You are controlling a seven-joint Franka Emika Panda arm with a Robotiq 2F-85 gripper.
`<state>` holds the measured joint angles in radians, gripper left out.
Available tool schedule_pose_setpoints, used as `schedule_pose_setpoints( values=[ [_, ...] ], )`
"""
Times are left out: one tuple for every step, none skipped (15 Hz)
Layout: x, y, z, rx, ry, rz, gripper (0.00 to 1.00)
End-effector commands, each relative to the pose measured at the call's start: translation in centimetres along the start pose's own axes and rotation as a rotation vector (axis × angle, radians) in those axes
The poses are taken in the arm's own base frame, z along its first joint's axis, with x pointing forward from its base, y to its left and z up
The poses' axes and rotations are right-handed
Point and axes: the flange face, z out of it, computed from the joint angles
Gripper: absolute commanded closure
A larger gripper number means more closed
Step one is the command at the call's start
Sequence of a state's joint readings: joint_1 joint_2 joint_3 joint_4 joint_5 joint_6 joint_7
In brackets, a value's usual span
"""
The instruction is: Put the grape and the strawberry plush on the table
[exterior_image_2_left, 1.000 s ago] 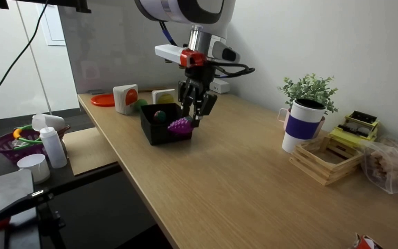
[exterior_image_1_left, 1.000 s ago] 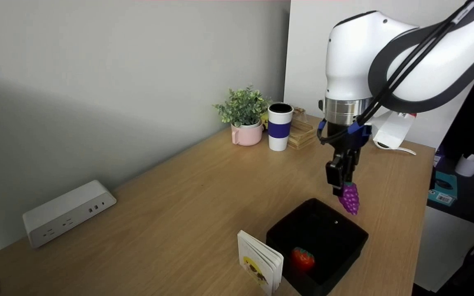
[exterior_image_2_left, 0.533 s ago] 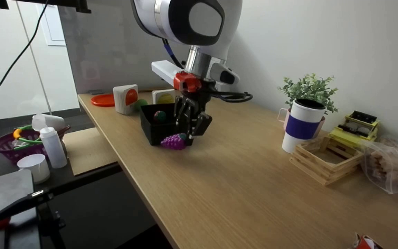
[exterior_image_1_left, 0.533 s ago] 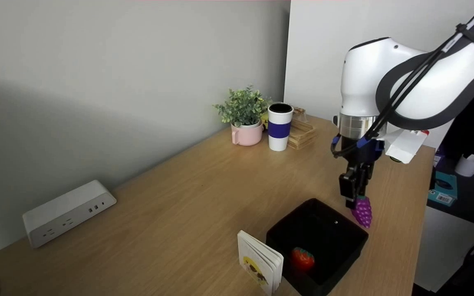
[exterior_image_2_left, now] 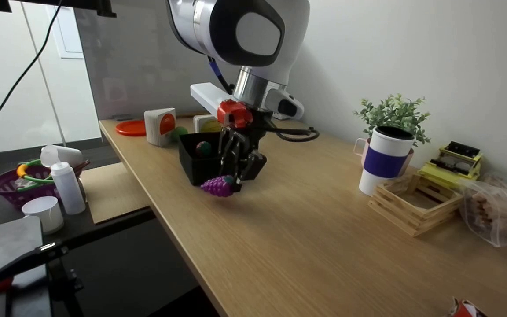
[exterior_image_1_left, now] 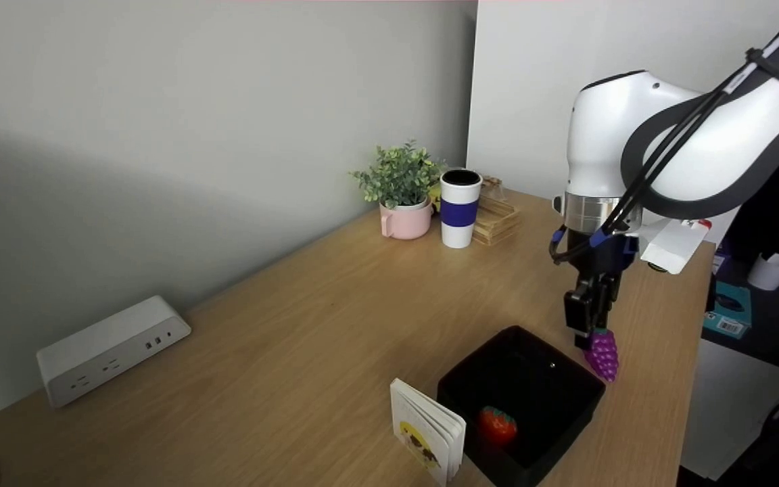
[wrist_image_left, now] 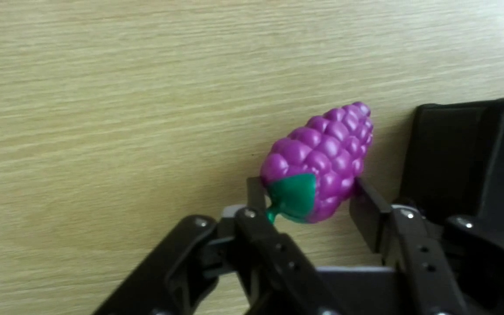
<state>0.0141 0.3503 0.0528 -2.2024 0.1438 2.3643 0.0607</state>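
Two opposite flanks of the grape (wrist_image_left: 328, 151) are clamped in the pincer (wrist_image_left: 308, 192) (wrist view); the green cap faces the wrist camera, and the narrow end points away from the grip. The toy is held low at the table (exterior_image_2_left: 324, 251); contact between its underside and the wood cannot be determined. Just beside the pincer, on its right in the wrist view, rises the outer wall of the black tray (exterior_image_1_left: 531, 372), with a narrow strip of wood between wall and grape. The strawberry plush (exterior_image_1_left: 497, 427) lies inside the tray, toward the end away from the pincer; past that end, a board book (exterior_image_1_left: 428, 433) stands upright. In both exterior views the long edge of the table runs near the pincer, a band of wood separating it from the grape. Wide room spreads to the right of the pincer in an exterior view: a long stretch of table reaching to a slatted wooden crate (exterior_image_2_left: 423, 215) and a white cup (exterior_image_2_left: 385, 160) with a dark blue band.
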Motion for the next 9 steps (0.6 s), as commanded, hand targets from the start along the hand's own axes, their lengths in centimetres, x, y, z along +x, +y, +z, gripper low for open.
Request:
schedule_pose_setpoints(
  values=[
    [-0.1, 0.3, 0.0, 0.016, 0.010, -0.010, 0.40],
    [-0.1, 0.3, 0.0, 0.014, 0.011, -0.010, 0.36],
    [-0.1, 0.2, -0.1, 0.013, 0.011, -0.010, 0.24],
    [-0.1, 0.2, -0.1, 0.012, 0.012, -0.010, 0.18],
    [-0.2, 0.1, -0.3, 0.010, 0.014, -0.011, 0.05],
    [-0.3, 0.0, -0.4, 0.008, 0.017, -0.013, 0.01],
    [-0.4, -0.3, -0.6, 0.002, 0.020, -0.015, 0.00],
    [-0.6, -0.6, -0.8, -0.006, 0.022, -0.018, 0.00],
    [-0.8, -1.1, -1.2, -0.020, 0.027, -0.022, 0.00]
  ],
)
